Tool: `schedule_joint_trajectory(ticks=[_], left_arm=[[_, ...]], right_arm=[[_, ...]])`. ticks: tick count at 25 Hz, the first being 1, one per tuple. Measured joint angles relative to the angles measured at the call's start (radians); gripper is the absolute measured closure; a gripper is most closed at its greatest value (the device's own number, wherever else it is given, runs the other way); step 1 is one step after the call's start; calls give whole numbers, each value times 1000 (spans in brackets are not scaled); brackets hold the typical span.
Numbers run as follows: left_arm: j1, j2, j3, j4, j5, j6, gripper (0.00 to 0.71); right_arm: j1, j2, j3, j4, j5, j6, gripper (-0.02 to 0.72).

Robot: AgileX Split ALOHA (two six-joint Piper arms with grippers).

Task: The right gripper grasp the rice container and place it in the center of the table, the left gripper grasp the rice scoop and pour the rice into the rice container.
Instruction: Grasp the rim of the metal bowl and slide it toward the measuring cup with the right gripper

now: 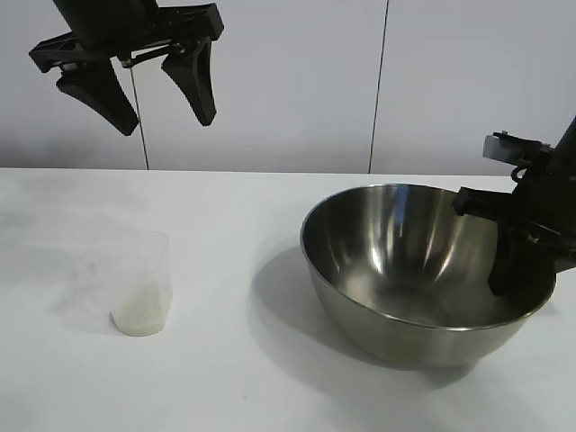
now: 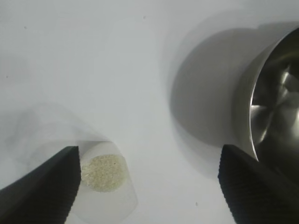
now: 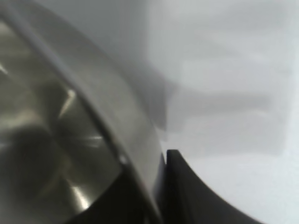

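Gleaming deep steel rice container (image 1: 405,270)

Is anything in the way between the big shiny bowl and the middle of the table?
No. Only bare table lies between the rice container and the middle; the rice scoop stands far off to the side.

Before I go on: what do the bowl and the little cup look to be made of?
Rice container: looks like polished stainless steel; its walls mirror light streaks and the right gripper at its rim. Rice scoop: apparently thin, clear, slightly cloudy plastic; the rice shows through its wall.
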Motion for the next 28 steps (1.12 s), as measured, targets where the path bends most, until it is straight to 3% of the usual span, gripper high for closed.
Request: schedule_joint_trajectory(ticks=[3,8,11,22,28], left_arm=[[0,0,0,0,0,0,123],[0,0,0,0,0,0,123],[0,0,0,0,0,0,123],[0,0,0,0,0,0,123],[0,0,0,0,0,0,123]], right_arm=[[0,-14,0,33,19,-46,693],[-18,-30,4,160,86,-163,693],[-5,-43,4,207,99,-190,693],[176,-42,4,221,-34,-68,693],[197,26,4,225,-58,-14,693]])
